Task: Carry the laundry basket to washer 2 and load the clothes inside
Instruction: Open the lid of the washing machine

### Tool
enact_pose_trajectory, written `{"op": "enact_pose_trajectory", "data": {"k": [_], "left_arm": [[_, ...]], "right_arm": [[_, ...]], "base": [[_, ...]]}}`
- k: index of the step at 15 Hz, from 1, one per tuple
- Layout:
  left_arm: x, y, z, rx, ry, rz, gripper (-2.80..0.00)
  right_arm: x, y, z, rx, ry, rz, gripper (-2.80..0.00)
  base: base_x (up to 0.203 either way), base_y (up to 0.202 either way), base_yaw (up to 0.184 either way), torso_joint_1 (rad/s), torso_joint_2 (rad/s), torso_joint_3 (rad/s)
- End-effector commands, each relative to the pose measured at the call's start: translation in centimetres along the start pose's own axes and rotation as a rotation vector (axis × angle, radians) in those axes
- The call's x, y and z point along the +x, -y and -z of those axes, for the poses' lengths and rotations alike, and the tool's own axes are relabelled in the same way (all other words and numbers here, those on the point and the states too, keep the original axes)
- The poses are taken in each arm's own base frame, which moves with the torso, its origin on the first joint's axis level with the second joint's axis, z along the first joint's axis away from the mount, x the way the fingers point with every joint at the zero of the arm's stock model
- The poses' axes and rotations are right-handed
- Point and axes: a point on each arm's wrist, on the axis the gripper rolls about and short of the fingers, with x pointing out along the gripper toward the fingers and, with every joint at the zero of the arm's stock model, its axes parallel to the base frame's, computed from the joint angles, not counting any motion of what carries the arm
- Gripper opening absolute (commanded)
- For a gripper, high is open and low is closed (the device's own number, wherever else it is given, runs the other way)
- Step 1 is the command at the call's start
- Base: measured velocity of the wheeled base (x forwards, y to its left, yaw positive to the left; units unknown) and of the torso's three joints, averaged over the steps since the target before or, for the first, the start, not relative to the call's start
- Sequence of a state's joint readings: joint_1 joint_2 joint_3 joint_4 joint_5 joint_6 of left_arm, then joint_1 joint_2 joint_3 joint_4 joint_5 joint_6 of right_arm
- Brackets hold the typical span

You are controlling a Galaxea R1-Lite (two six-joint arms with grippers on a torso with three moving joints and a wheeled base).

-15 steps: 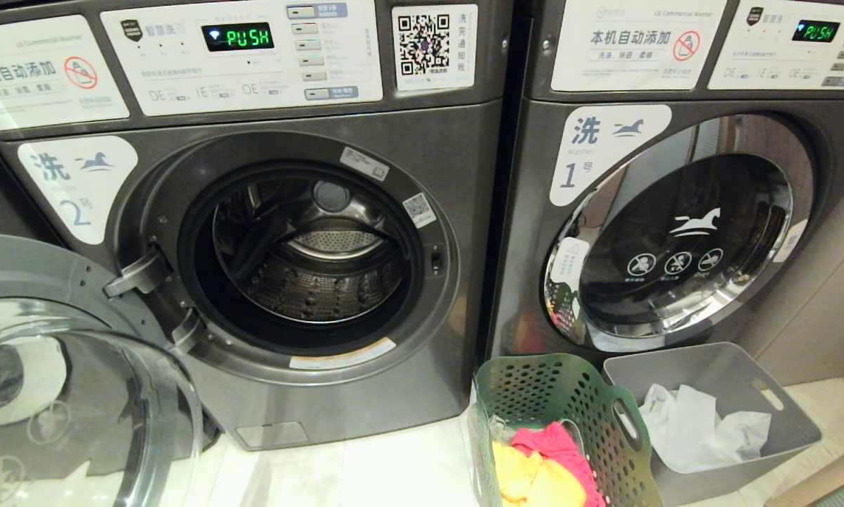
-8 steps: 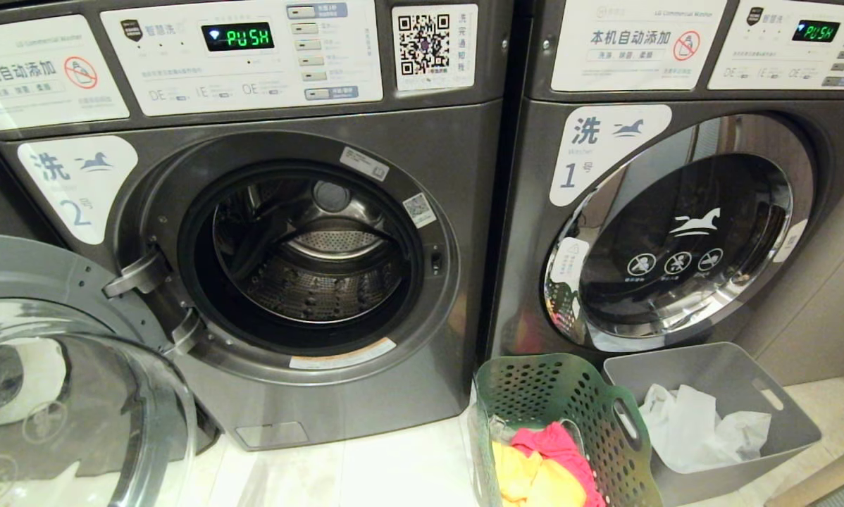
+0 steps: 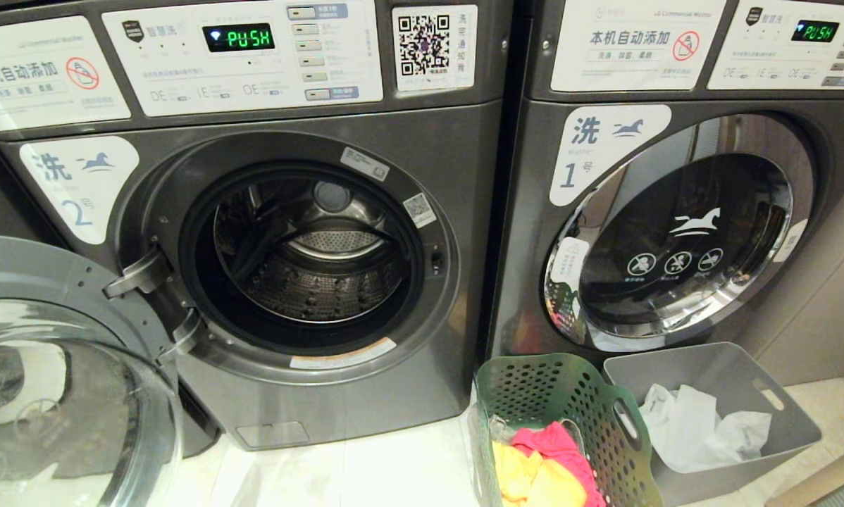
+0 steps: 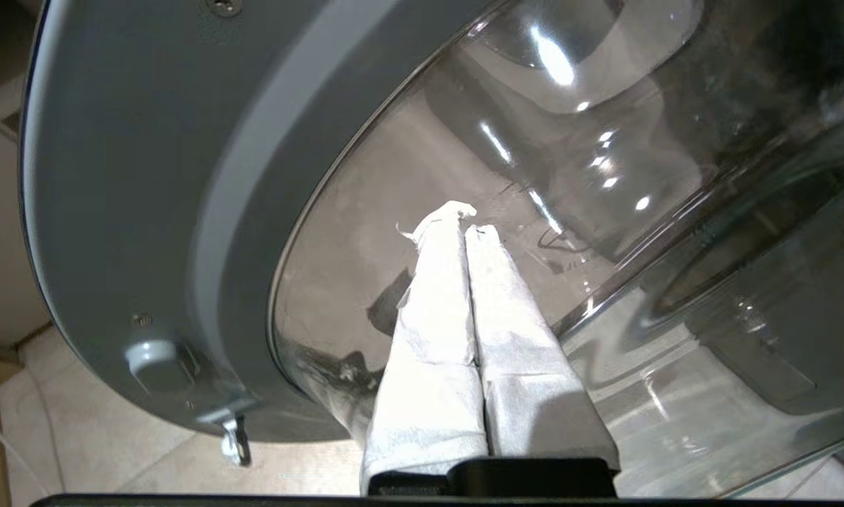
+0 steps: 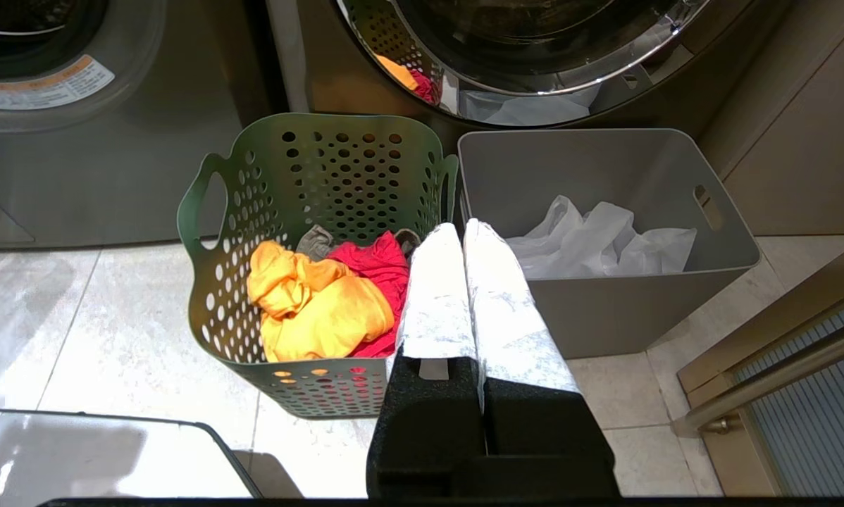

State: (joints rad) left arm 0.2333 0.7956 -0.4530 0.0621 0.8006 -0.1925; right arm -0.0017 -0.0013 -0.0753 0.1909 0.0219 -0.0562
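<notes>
Washer 2 (image 3: 302, 246) fills the left of the head view with its drum exposed and nothing visible inside it, so loading is judged not yet begun. Its door (image 3: 63, 366) hangs swung wide at the lower left, clear of the opening. Washer 1 (image 3: 675, 225) stands shut on the right.

The green laundry basket (image 3: 570, 415) is set on the floor (in front of the seam between the 2 machines, nearer washer 1), touching or just beside a grey bin (image 3: 732, 394) that holds white cloth. The carrying step therefore appears largely done, though the basket is not directly before washer 2's opening. The clothes (image 5: 323, 296), 1 yellow and 1 red piece with something grey behind, are all seen lying in the basket.

The left gripper (image 4: 464, 222) is held against or just off the door's glass, fingers pressed together and empty. The right gripper (image 5: 461, 232) hangs above the basket's near rim, fingers likewise together, gripping nothing. Every garment is left to be moved.
</notes>
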Motion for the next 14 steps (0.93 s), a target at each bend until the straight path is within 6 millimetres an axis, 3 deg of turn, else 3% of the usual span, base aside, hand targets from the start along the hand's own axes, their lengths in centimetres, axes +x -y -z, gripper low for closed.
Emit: {"op": "enact_pose_trajectory", "data": {"k": [1,9,11,14], "left_arm": [[2.6,1.7,-0.9,0.003,-0.066,-0.053,-2.80],[8.8,4.5,-5.4,-0.135,0.023,-0.136,-2.80],[8.3,4.4,-5.7,-0.143,0.042,-0.106,-2.80],[5.9,3.1,-6.1,-0.164,0.103,-0.042,-2.80]], "right_arm": [[0.0,0.0,0.0,0.001,-0.001,0.000,-2.80],[0.0,0.0,0.0,-0.002,-0.001,-0.001,-2.80],[0.0,0.0,0.0,-0.005,-0.001,0.000,-2.80],[0.0,0.0,0.1,-0.010,-0.002,0.000,-2.80]], "base": [[0.000,0.000,0.000,0.000,0.00,0.000],[0.000,0.000,0.000,0.000,0.00,0.000],[0.000,0.000,0.000,0.000,0.00,0.000],[0.000,0.000,0.000,0.000,0.00,0.000]]}}
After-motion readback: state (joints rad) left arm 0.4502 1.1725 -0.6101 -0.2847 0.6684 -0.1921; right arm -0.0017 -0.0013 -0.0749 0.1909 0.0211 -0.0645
